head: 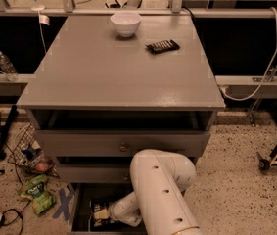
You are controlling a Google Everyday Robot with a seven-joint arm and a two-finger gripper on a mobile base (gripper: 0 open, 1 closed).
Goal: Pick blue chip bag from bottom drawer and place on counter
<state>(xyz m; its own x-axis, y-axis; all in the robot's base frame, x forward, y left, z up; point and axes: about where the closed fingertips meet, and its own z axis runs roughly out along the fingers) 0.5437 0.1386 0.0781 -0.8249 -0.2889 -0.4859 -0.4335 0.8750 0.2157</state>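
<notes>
The bottom drawer (75, 210) is pulled open at the foot of the grey cabinet, with a dark interior. My white arm (160, 195) reaches down into it. The gripper (100, 214) sits low inside the drawer, right at the blue chip bag (97, 207), a dark crinkly bag mostly hidden by the gripper and arm. The counter (108, 65) is the broad grey top above.
A white bowl (125, 23) and a small black ribbed bar (162, 46) sit at the back of the counter. Two upper drawers with round knobs (123, 145) are above. A green snack bag (37, 194), a wire basket (28, 153) and cables lie on the floor at left.
</notes>
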